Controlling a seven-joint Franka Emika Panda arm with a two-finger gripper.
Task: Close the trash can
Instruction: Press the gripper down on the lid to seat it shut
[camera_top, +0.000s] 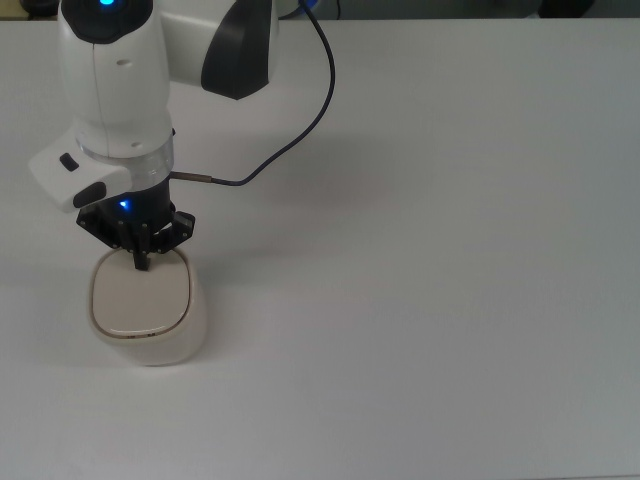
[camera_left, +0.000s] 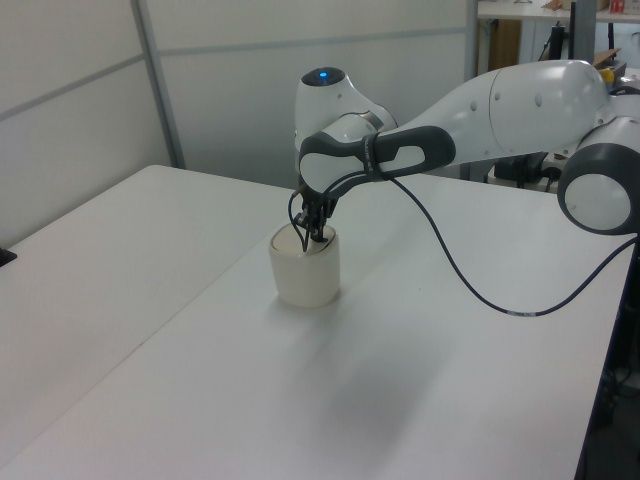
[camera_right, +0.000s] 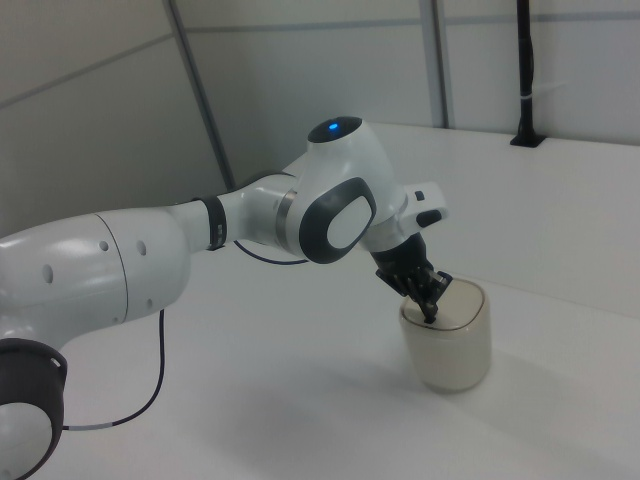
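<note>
The trash can (camera_top: 150, 320) (camera_left: 305, 275) (camera_right: 450, 350) is a small cream-white bin standing at the top view's lower left on the white table. Its flat lid (camera_top: 138, 298) lies level on the rim, and no tan interior shows. My gripper (camera_top: 141, 262) (camera_left: 316, 236) (camera_right: 429, 312) points down at a slight tilt with its black fingers drawn together, the tips touching the far edge of the lid. Nothing is held between the fingers.
A dark cable (camera_top: 290, 150) loops from the wrist across the table (camera_top: 450, 250) behind the bin. A black post (camera_right: 524, 70) stands at the table's far edge in the right view. Wall panels (camera_left: 200, 80) back the table in the left view.
</note>
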